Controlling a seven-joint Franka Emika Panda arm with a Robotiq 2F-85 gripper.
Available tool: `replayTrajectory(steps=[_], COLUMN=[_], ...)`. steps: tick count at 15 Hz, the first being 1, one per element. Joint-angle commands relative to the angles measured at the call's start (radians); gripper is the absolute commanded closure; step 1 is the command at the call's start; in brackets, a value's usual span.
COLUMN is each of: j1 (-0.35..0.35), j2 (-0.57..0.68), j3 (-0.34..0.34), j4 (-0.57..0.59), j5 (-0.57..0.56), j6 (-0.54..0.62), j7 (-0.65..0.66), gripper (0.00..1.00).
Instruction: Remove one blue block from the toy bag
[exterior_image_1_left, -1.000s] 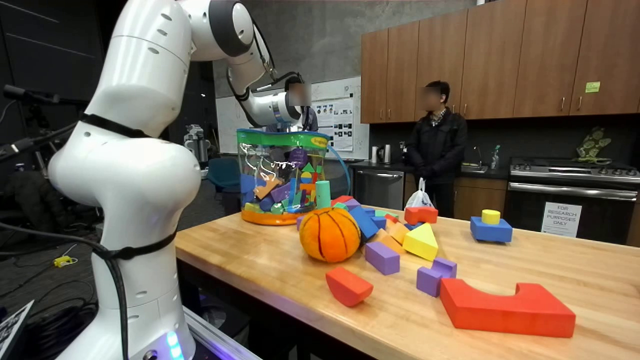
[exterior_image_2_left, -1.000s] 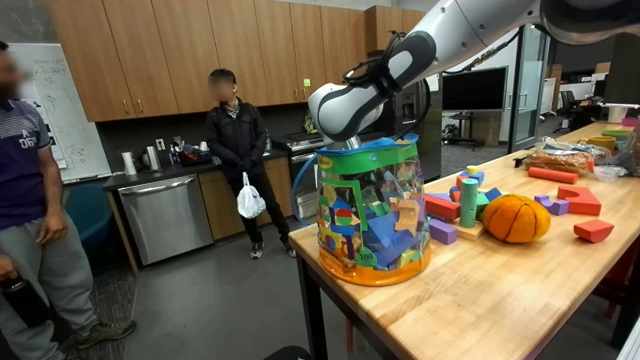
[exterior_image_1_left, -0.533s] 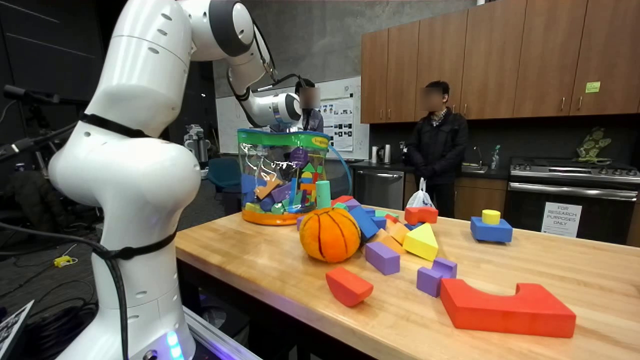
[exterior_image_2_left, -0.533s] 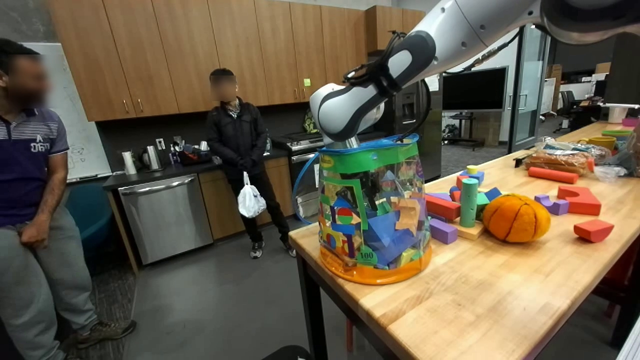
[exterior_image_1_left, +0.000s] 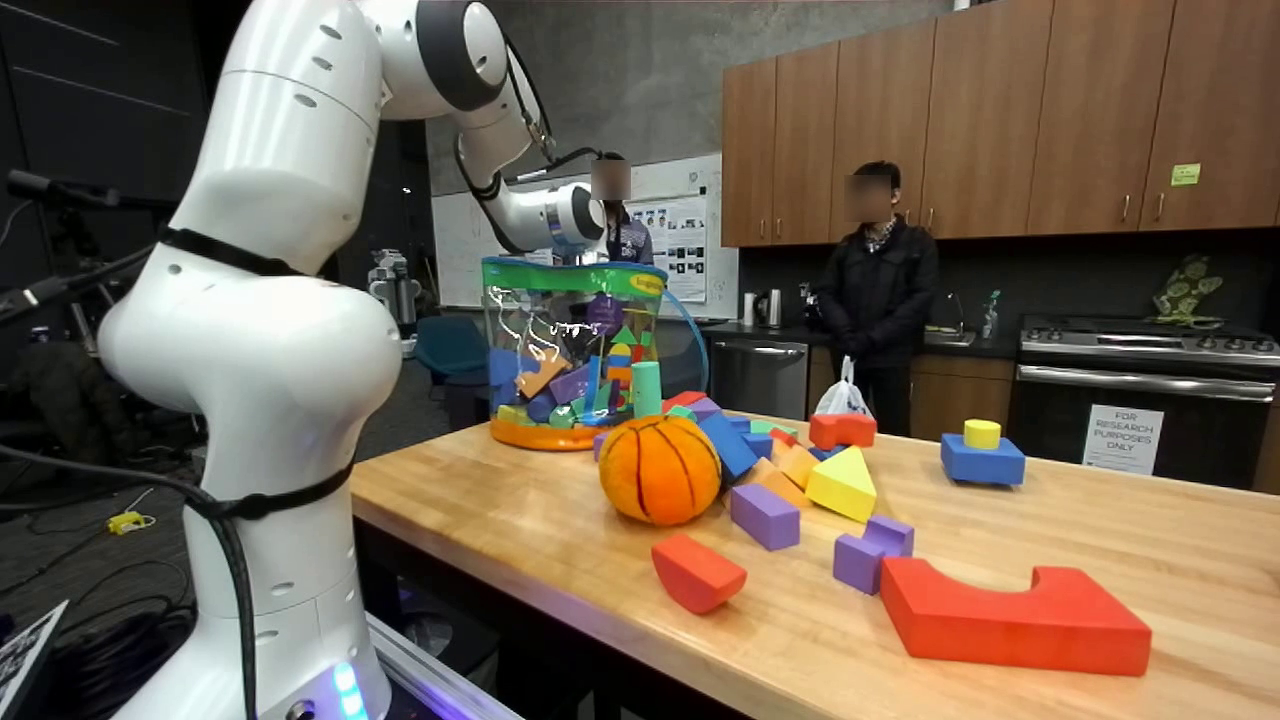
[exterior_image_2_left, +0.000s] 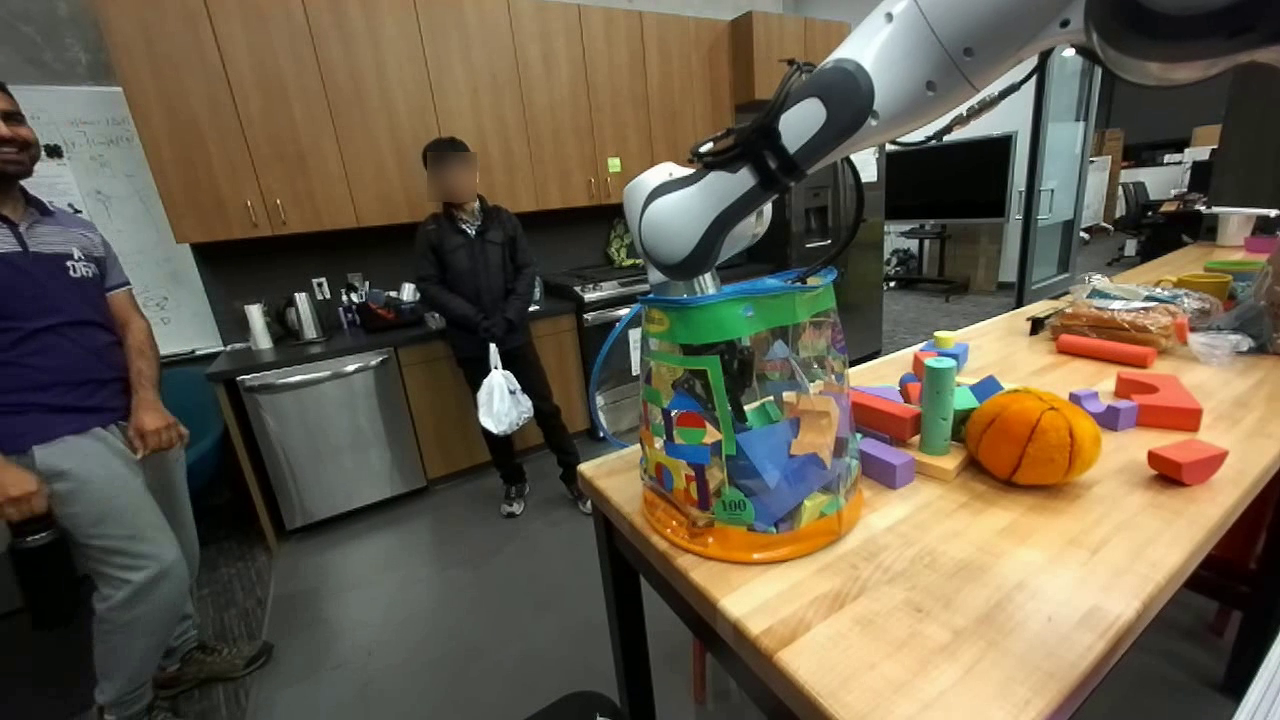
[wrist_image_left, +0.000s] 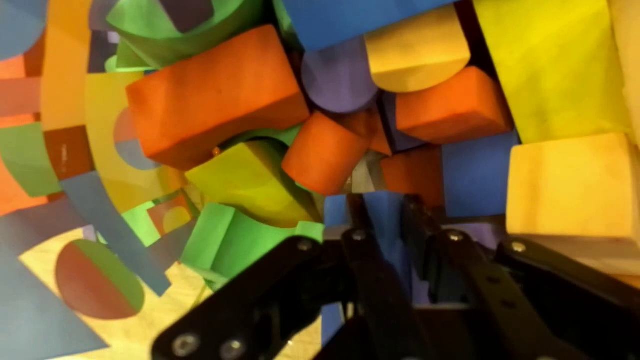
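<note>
In both exterior views the toy bag, clear with a green rim (exterior_image_1_left: 560, 279) (exterior_image_2_left: 745, 322), stands on the table full of coloured blocks. My arm reaches down through its top. Inside, the wrist view has my gripper (wrist_image_left: 384, 197) with its black fingers close together on either side of a blue block (wrist_image_left: 384, 217), which fills the narrow gap. More blue shows just left of the left finger; whether it is the same piece is unclear. The block's lower part is hidden by the fingers. Another blue block (wrist_image_left: 477, 175) lies to the right.
Red (wrist_image_left: 220, 100), yellow (wrist_image_left: 570, 185) and green (wrist_image_left: 240, 245) blocks crowd around the fingers. The bag stands near a table edge (exterior_image_2_left: 690, 580). Outside it are an upright green cylinder (exterior_image_2_left: 937, 405), an orange ball (exterior_image_1_left: 660, 470) and several loose blocks. Two people stand behind.
My jaws have come together inside the bag. The bag has shifted slightly, to the right in both exterior views, and the wrist has moved a little with it. A bystander has moved.
</note>
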Motion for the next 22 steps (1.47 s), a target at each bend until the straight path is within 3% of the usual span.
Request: replayTrajectory(steps=[1,13,22], j1=[-0.004,-0.018,-0.049], j2=[-0.085,-0.285,-0.492], j3=[-0.011,-0.01,0.019], j4=[-0.079,-0.222,-0.338], j5=[0.002,-0.048,-0.175], j6=[0.055,0.133,0.239], j7=[-0.001,0.013,0.102], gripper=[0.97,0.96,0.96])
